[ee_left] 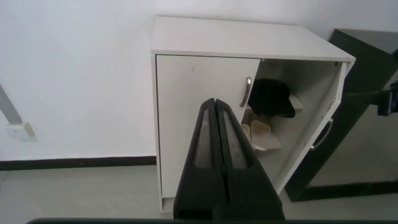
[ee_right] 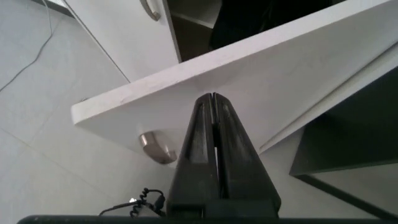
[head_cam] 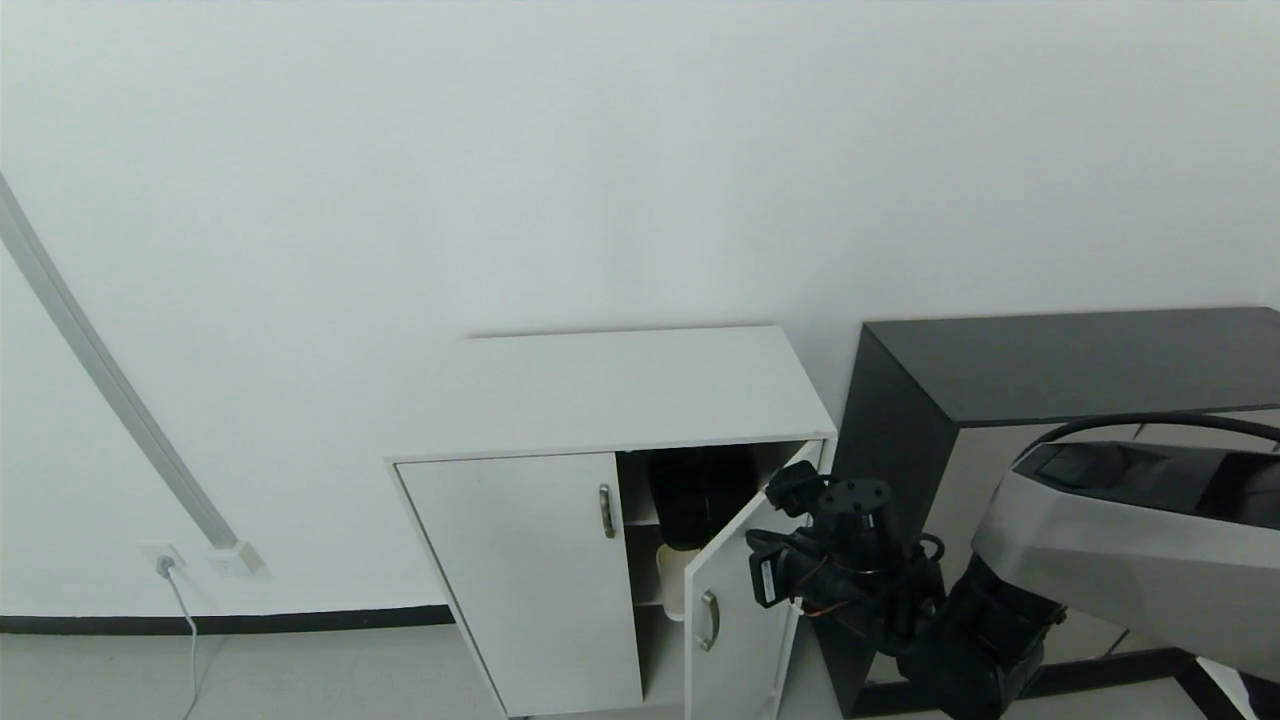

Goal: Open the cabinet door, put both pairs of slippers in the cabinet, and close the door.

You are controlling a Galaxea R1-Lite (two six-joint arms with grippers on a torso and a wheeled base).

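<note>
The white cabinet (head_cam: pixel 620 390) stands against the wall with its left door (head_cam: pixel 530 580) closed and its right door (head_cam: pixel 735 610) partly open. A black pair of slippers (head_cam: pixel 700 490) lies on the upper shelf and a beige pair (head_cam: pixel 672 580) on the shelf below; both pairs, black (ee_left: pixel 272 98) and beige (ee_left: pixel 261 134), also show in the left wrist view. My right gripper (head_cam: pixel 790 487) is shut, its tips (ee_right: pixel 213 98) against the outer face of the open door (ee_right: pixel 261 81), above that door's handle (ee_right: pixel 152 146). My left gripper (ee_left: pixel 214 102) is shut on nothing, well back from the cabinet (ee_left: pixel 242 37).
A dark cabinet (head_cam: pixel 1050 360) stands close beside the white one on the right, just behind the open door. A wall socket (head_cam: pixel 165 562) with a cable and a slanted wall conduit (head_cam: pixel 100 360) are at the left. Bare floor lies in front.
</note>
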